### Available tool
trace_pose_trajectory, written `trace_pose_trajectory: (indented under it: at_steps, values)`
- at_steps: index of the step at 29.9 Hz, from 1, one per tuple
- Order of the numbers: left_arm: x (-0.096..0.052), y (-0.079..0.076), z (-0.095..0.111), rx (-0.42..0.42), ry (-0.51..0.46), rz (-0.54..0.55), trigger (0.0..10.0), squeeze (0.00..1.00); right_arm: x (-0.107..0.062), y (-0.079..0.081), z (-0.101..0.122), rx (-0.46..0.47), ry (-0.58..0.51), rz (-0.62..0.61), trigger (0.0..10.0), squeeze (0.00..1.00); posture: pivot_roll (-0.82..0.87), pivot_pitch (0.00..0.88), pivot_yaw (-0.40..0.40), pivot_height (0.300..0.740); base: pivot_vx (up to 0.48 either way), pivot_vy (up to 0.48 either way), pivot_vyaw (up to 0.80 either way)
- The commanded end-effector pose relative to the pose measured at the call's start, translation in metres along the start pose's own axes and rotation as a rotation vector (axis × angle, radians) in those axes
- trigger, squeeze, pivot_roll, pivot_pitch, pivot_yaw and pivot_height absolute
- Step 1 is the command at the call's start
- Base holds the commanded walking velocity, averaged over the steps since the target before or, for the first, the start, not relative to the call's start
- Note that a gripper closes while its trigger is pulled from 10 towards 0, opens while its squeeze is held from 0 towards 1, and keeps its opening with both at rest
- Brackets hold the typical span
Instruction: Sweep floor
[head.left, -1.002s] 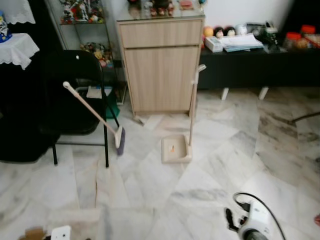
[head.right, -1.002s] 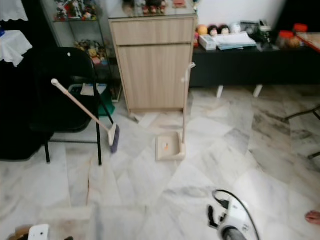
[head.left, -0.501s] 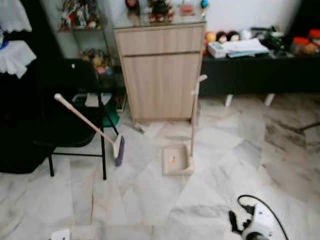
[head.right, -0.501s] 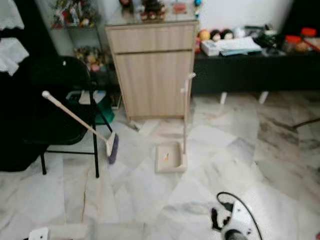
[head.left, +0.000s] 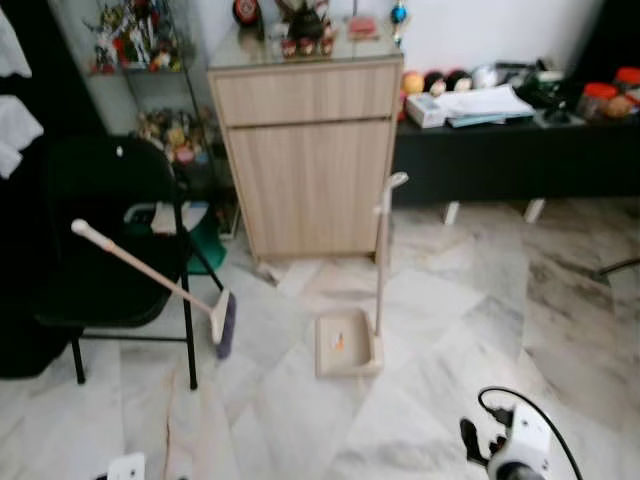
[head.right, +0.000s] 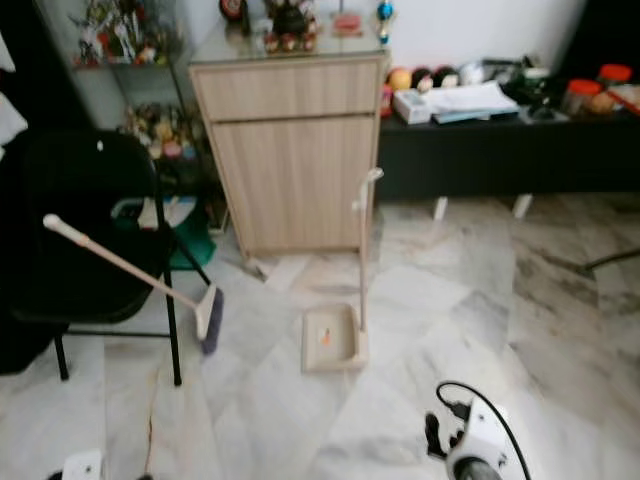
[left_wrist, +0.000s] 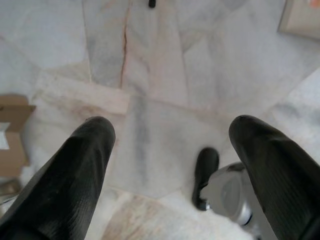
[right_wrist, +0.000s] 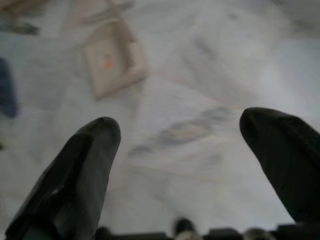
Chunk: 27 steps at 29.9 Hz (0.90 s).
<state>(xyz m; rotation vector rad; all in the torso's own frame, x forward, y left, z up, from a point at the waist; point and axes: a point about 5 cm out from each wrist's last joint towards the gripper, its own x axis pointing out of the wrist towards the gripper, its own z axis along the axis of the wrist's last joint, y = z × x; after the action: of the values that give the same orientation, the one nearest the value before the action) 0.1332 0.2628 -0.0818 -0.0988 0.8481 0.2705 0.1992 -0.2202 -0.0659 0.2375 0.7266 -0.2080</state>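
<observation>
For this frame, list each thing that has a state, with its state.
broom: unheld, leaning against the black chair, bristles on the floor
dustpan: on the floor, handle upright, small orange bit inside
cabinet: drawer and door shut
left gripper: fingers open, holding nothing
right gripper: fingers open, holding nothing

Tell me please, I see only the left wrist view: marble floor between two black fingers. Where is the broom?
Observer: The broom is ahead on the robot's left. It seems to lean on a black folding chair, with its head on the floor.
Operator: And the dustpan?
Observer: The dustpan stands on the floor before a wooden cabinet, with its long handle upright.
Operator: Is the right gripper free?
Observer: Yes. The right gripper is open above the floor and holds nothing.
</observation>
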Motion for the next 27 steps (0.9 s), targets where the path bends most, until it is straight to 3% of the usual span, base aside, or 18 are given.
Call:
trace_pose_trajectory:
  at_steps: [1,16,27]
  values:
    - [0.0013,-0.0025,0.0025,-0.003,-0.006,-0.004,10.0,0.0,-0.0027,-0.0113,-0.0011,-0.003,0.003,-0.029,10.0,0.0,0.01,0.002,0.032,0.74,0.319,0.0,0.0]
    - [0.0003,-0.0014,0.0004,-0.006,-0.002,-0.004,10.0,0.0,-0.0031,-0.0098,-0.0034,-0.009,0.01,-0.02,10.0,0.0,0.02,0.01,0.03,0.74,0.319,0.0,0.0]
    - [0.0004,-0.0009,0.0024,-0.02,-0.022,-0.002,10.0,0.0,-0.0029,-0.009,-0.0033,-0.005,0.008,-0.02,10.0,0.0,0.02,0.011,0.033,0.74,0.0,0.0,0.0]
